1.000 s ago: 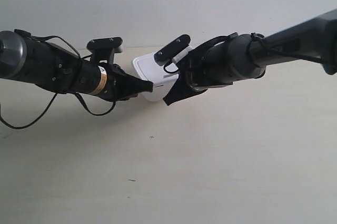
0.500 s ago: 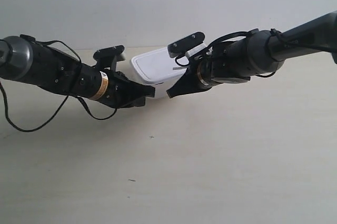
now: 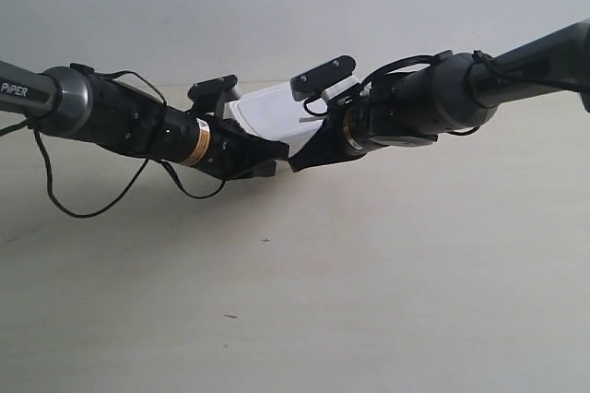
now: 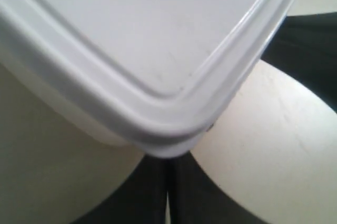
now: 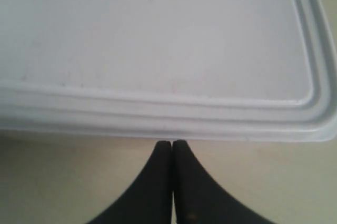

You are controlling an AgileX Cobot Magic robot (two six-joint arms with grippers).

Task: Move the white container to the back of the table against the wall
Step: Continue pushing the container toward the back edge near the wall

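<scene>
The white container [image 3: 269, 113] sits on the table [image 3: 369, 273] far back, near the wall [image 3: 277, 5], with its rimmed lid on. My left gripper [image 4: 167, 159] is shut and empty, its tips under a rounded corner of the container [image 4: 147, 34]. It belongs to the arm at the exterior view's left [image 3: 279, 149]. My right gripper [image 5: 172, 143] is shut and empty too, its tips against the long side of the container [image 5: 158, 34] just below the lid rim. It belongs to the arm at the exterior view's right [image 3: 295, 165].
Both black arms reach in from the sides and meet in front of the container. A loose black cable [image 3: 83, 208] hangs from the arm at the exterior view's left down to the table. The right gripper's dark body [image 4: 310, 50] shows beside the container corner.
The container stayed near the wall over the last second. The left arm has pushed further in toward the container's corner. The right arm has held still for the last half second.
</scene>
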